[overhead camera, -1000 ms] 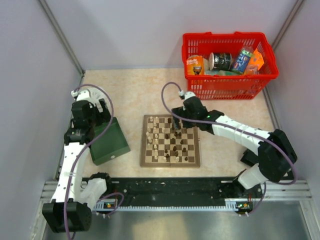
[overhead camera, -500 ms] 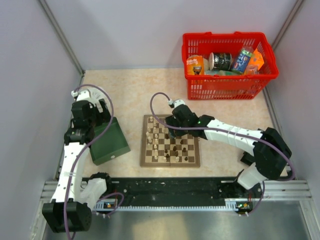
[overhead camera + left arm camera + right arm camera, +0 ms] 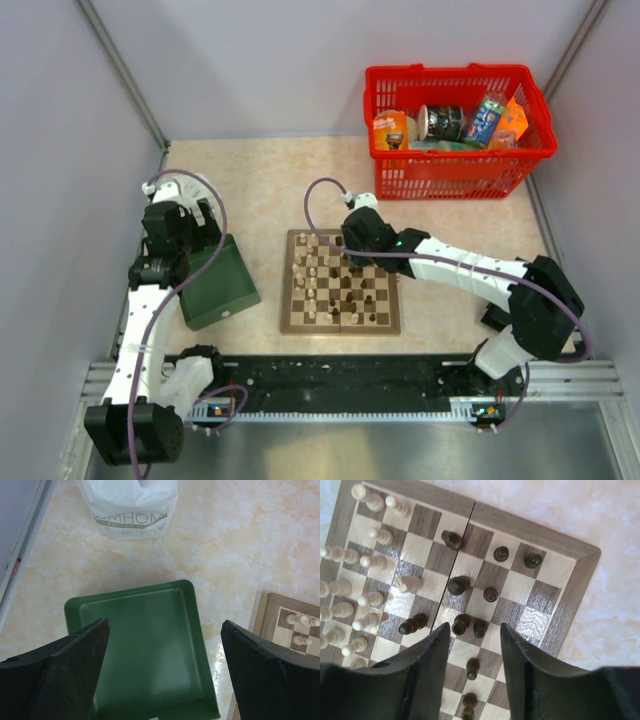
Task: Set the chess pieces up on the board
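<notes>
Over the back part of the board (image 3: 577,585), the right pincer (image 3: 474,630) hangs half open. Two dark chess pieces (image 3: 460,624) stand well below its finger tips, and no finger touches them. Rows of white pieces (image 3: 370,599) stand along one side of the board, and more dark ones are scattered on the squares. Off to the side, the left pincer (image 3: 164,627) is wide open above a green box (image 3: 145,645) on the tabletop (image 3: 235,540). It holds nothing.
</notes>
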